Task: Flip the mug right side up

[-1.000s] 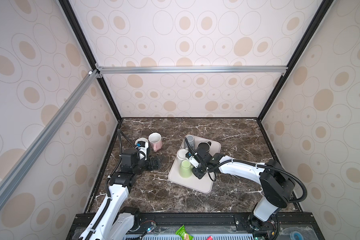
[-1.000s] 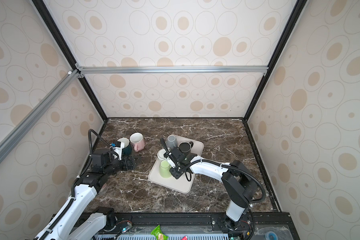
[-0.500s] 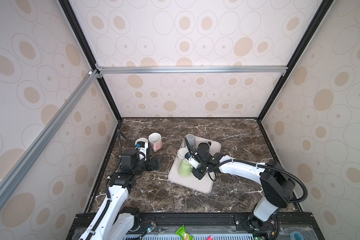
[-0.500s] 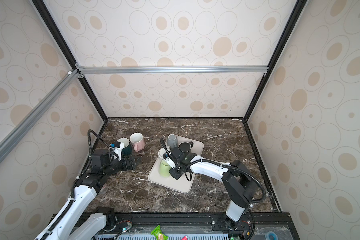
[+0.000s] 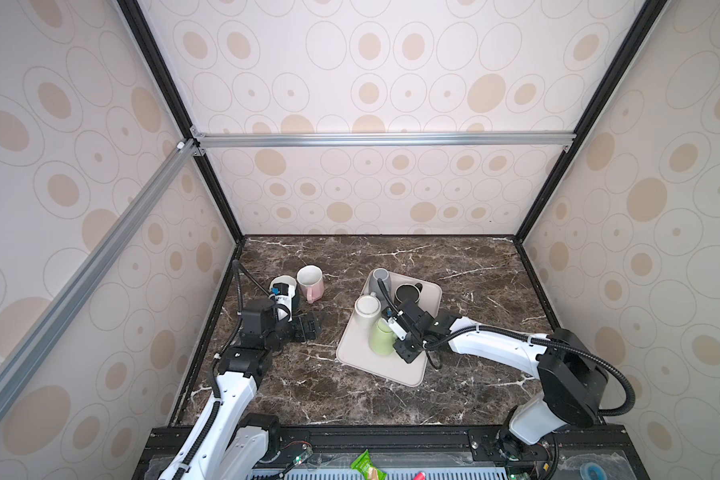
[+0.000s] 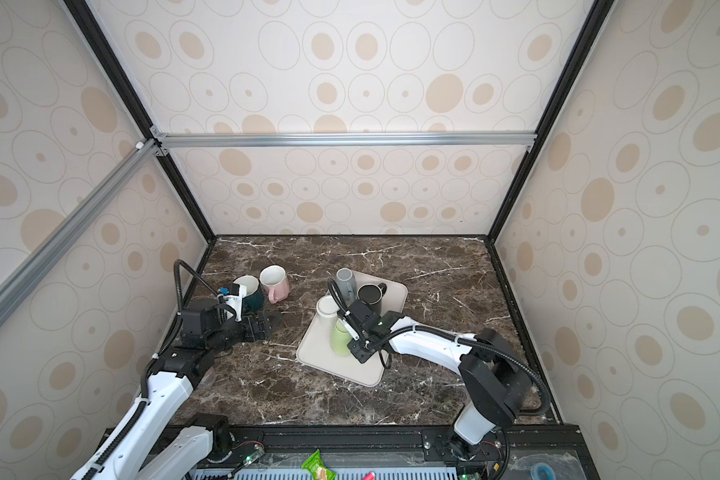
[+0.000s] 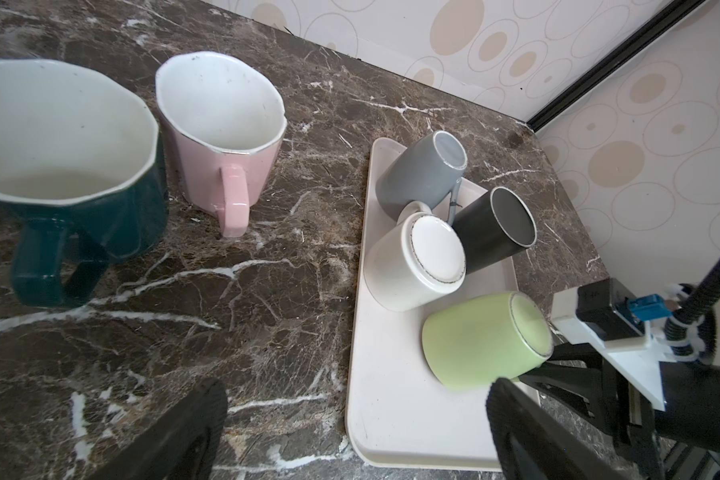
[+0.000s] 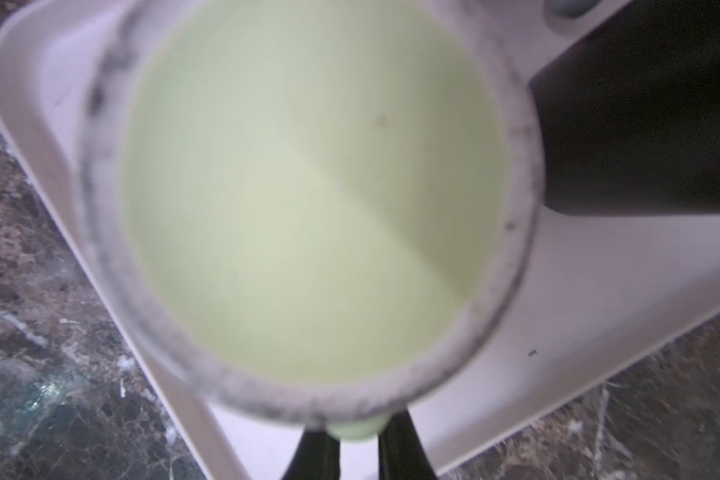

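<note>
The right gripper [image 8: 357,440] pinched the mostly hidden handle [image 8: 352,429] of a blurred pale green ceramic mug [image 8: 308,187]. The left gripper [image 7: 354,395] gaped wide, empty.

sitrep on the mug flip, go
Left gripper open, holding nothing. Right gripper shut on handle of green mug. Mug upside down on tray. White mug close beside.

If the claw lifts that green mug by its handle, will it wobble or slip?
Probably stiff and breakable: the green mug looks like glazed ceramic. Held only by its handle in the right claw, it may swing. Its smooth, round side could roll on the tray.
</note>
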You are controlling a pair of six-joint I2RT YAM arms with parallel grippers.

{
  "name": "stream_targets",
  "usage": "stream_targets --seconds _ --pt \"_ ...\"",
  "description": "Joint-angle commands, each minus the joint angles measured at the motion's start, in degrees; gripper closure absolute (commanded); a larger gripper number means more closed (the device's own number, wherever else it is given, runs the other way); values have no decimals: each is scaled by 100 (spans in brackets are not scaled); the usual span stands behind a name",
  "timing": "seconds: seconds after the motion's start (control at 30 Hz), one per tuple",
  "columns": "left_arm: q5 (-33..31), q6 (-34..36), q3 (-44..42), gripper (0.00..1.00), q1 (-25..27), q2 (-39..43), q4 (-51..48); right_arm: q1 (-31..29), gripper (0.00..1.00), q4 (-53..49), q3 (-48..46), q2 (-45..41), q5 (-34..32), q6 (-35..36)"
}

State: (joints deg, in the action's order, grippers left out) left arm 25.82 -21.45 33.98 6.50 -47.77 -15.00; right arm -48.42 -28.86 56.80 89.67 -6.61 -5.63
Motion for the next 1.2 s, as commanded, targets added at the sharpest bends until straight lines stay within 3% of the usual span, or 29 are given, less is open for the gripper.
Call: stream_targets --seconds 0.0,0.17,0.23,0.37,0.43,0.6,0.73,1.17 --pt "19 -16 10 2 30 108 90 -9 94 -80 -94 -280 -555 -461" --pt "26 -17 -1 2 27 145 100 -2 92 -300 -61 -248 -673 -1126" --pt "35 -17 0 2 31 162 102 -7 84 -291 -46 -208 -532 -1310" --pt "20 -17 0 2 27 222 94 -10 56 -206 -20 -178 -365 -1468" --pt "10 -17 -5 2 26 241 95 -13 49 -255 45 -179 -337 -1474" --pt "-22 -17 -5 2 38 276 68 -9 51 -562 356 -130 -272 -1331" --pt "-30 -19 -7 2 33 303 68 -14 59 -996 638 -13 -363 -1049" --pt "-33 -26 -8 2 31 286 79 -12 62 -1446 855 222 -319 -451"
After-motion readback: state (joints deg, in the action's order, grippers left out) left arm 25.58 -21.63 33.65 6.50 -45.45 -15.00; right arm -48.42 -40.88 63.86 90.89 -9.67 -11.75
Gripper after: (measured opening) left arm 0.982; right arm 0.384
